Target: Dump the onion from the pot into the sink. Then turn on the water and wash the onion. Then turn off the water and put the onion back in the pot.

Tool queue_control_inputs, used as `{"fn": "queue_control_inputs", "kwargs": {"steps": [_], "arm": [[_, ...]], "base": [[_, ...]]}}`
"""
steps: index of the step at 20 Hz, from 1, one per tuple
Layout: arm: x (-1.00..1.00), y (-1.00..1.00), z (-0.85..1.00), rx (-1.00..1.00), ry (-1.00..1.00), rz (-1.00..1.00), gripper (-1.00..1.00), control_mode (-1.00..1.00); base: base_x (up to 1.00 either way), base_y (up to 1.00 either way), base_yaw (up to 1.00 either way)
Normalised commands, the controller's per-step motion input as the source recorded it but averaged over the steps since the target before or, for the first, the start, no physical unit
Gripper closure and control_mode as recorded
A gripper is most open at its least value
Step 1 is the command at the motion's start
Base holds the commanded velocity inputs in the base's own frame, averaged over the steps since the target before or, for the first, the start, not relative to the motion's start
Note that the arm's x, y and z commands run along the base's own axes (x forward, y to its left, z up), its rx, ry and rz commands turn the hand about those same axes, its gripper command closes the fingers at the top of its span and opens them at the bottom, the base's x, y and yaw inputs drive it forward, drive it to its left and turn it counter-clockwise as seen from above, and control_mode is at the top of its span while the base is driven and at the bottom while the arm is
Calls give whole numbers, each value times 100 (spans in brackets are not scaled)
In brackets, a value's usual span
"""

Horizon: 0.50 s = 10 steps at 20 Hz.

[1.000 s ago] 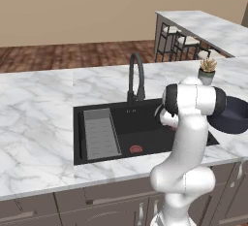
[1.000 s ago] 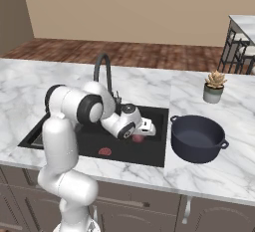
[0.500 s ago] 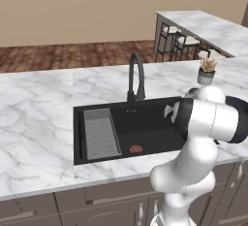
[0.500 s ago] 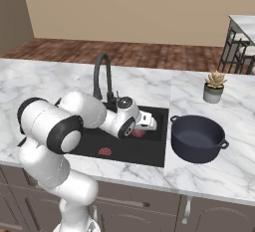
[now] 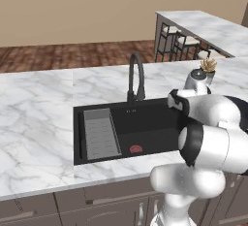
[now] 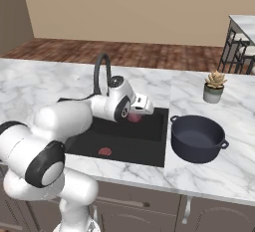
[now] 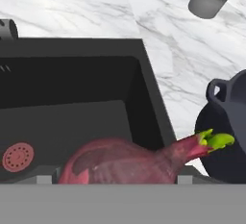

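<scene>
1. Nearest the hand camera, the onion (image 7: 129, 163) lies right at the fingers (image 7: 110, 179), its reddish body across the bottom of the view and its green-tipped point aimed at the pot (image 7: 226, 136). From the right base view a bit of red (image 6: 133, 118) shows just under the hand, above the sink's back right corner.
2. The fingers stand wide, and the onion sits between them. I judge it gripped across its broad body, though the fingertips themselves are hidden low in the view, so contact on both sides cannot be confirmed.
3. What has changed: over the last second the hand has risen from low inside the sink (image 6: 149, 152), nearly straight up, and the arm's big joints have rolled forward toward the cameras. The finger spread has stayed the same throughout.
4. Meaning for the task: no blue stream falls from the faucet (image 6: 102, 71), so washing looks finished and the return to the pot is under way.
5. Farther right on the tabletop (image 6: 234, 166), the pot (image 6: 198, 137) stands upright and empty, well apart from the hand.
6. Beyond it sits the small planter (image 6: 214, 87), off the likely path.
</scene>
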Motion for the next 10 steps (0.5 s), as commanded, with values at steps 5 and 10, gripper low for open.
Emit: {"fn": "queue_control_inputs", "kwargs": {"steps": [5, 10], "arm": [[-46, -2, 55, 0, 2, -13, 100, -100], [-44, -5, 39, 0, 0, -17, 100, -100]], "base": [[0, 0, 0], [0, 0, 0]]}}
